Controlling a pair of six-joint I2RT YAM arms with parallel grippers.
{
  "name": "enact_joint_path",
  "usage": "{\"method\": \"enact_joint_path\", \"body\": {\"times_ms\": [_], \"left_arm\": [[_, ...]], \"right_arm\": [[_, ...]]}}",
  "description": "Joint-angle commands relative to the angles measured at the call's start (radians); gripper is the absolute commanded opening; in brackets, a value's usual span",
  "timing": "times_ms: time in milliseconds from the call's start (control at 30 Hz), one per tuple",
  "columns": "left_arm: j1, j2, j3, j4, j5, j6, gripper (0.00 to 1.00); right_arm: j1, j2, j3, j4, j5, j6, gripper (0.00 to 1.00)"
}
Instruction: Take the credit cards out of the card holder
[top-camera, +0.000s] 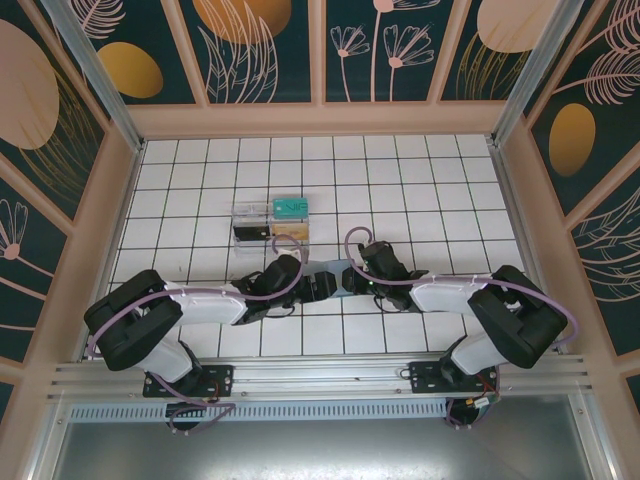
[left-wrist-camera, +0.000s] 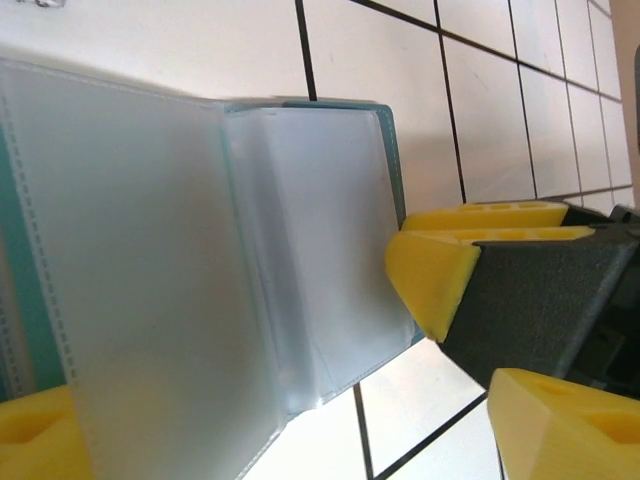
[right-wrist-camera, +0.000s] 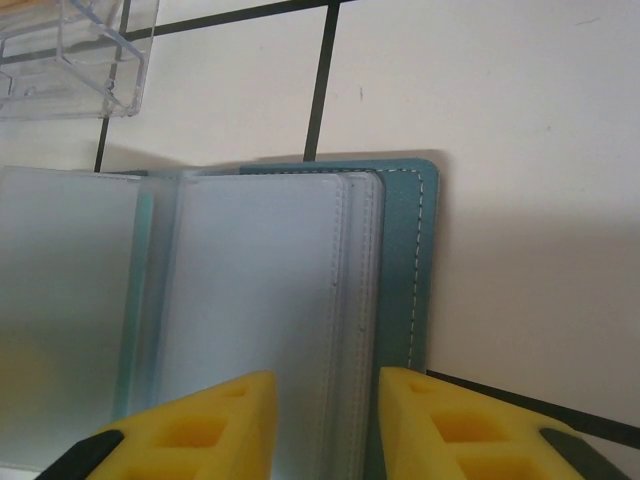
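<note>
- Two arms meet over the card holder (top-camera: 336, 276), which lies open near the middle of the table's (top-camera: 440, 200) near edge, its frosted sleeves showing.
- Left gripper (left-wrist-camera: 300, 430): fingers wide apart, straddling the holder.
- Right gripper (right-wrist-camera: 328, 400): narrow gap, tips at the holder's right edge; a pinch cannot be told.
- Credit cards (top-camera: 288, 207) sit in the clear box (top-camera: 243, 212) just beyond.

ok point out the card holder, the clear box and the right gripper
card holder (right-wrist-camera: 250, 300): right wrist view, on its frosted inner sleeve
clear box (right-wrist-camera: 75, 55): right wrist view, on its see-through wall
right gripper (right-wrist-camera: 327, 390): right wrist view, midway between its yellow fingertips
</note>
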Motion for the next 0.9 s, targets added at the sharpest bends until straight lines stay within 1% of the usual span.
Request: {"method": "enact_joint_path", "body": {"times_ms": [0,100,200,300,400,433,533,700,867], "left_arm": [[-0.004,0.021,0.030,0.050,0.029,0.011,0.86],[-0.007,0.043,0.060,0.089,0.057,0.009,0.80],[-0.009,0.075,0.091,0.134,0.094,0.007,0.73],[-0.015,0.122,0.122,0.171,0.124,0.000,0.67],[-0.018,0.162,0.131,0.208,0.139,-0.022,0.60],[-0.017,0.169,0.129,0.213,0.139,-0.026,0.60],[-0.018,0.150,0.108,0.201,0.114,-0.027,0.56],[-0.017,0.056,0.074,0.089,0.026,0.009,0.54],[-0.015,0.000,0.027,0.078,-0.009,0.009,0.52]], "right_arm": [[-0.004,-0.021,-0.022,-0.013,0.019,0.026,0.34],[-0.008,-0.064,-0.036,-0.028,0.067,0.040,0.35],[-0.019,-0.117,-0.052,-0.043,0.082,0.048,0.35],[-0.031,-0.180,-0.073,-0.063,0.126,0.063,0.35],[-0.046,-0.233,-0.090,-0.080,0.131,0.065,0.35],[-0.048,-0.244,-0.094,-0.088,0.131,0.062,0.35],[-0.048,-0.254,-0.089,-0.098,0.111,0.050,0.35],[-0.042,-0.251,-0.070,-0.084,0.090,0.037,0.35],[-0.041,-0.238,-0.038,-0.094,0.090,0.028,0.35]]}}
